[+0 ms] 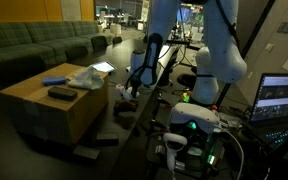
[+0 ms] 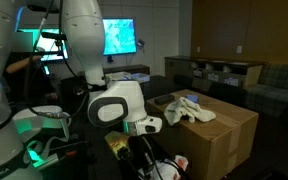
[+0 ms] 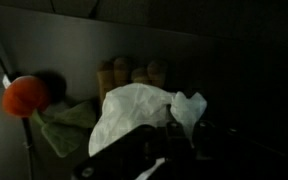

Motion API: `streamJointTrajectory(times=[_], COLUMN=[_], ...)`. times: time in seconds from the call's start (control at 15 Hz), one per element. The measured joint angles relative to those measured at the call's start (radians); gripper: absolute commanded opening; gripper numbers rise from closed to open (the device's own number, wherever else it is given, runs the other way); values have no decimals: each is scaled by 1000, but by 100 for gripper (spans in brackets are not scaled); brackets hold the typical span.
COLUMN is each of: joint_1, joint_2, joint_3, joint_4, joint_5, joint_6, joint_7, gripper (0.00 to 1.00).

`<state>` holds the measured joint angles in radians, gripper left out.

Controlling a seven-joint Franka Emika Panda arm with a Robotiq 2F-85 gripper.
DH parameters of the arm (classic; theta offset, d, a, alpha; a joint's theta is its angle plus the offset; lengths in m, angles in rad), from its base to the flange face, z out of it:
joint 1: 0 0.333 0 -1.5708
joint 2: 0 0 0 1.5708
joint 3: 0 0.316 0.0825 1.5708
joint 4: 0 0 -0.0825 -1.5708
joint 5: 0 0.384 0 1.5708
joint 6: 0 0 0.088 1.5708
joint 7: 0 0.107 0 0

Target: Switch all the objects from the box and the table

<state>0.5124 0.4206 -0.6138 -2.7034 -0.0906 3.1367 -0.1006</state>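
Gripper (image 1: pixel 133 92) hangs low, beside the cardboard box (image 1: pixel 59 112), on the box side that faces the robot base. The jaws are nearly shut and pinch the white sheet.

Where the task things are:
- On top of the box: blue item (image 1: pixel 54 80), black item (image 1: pixel 61 93), white cloth (image 1: pixel 87 76).
- Low beside the box: white sheet (image 3: pixel 134 115) hanging from the gripper, with the green cloth (image 3: pixel 69 122) and orange ball (image 3: pixel 22 95) below it.

Judged risks from here:
1. The sheet is crumpled and limp. If you hold only a loose fold, you probably lift only a corner. It may slip out on the way up to the box top.
2. The sheet hangs from the gripper above the green cloth. A new pinch down there could catch both, and you would carry two things without seeing it.
3. The ball sits near. A dragged sheet or a sideways wrist move could nudge it and send it rolling away from the box, out of reach.
4. The arm works with a clear gap to the box wall. Moving over the box with little clearance could hook the box edge, shift the box and tip the items lying on top.
5. The light is poor, so check the grasp in both exterior views before lifting.
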Motion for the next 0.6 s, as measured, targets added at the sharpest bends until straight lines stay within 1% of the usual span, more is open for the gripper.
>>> streamJointTrajectory(times=[0.2, 0.33, 0.47, 0.6], joint_1=[160, 256, 328, 377], joint_2=[-52, -76, -93, -105], joint_3=[-210, -331, -422, -485], joint_4=[4, 17, 48, 103], joint_5=[-28, -29, -29, -35], joint_6=[-27, -51, -88, -150], joint_7=[8, 7, 7, 3], gripper=[8, 8, 8, 8])
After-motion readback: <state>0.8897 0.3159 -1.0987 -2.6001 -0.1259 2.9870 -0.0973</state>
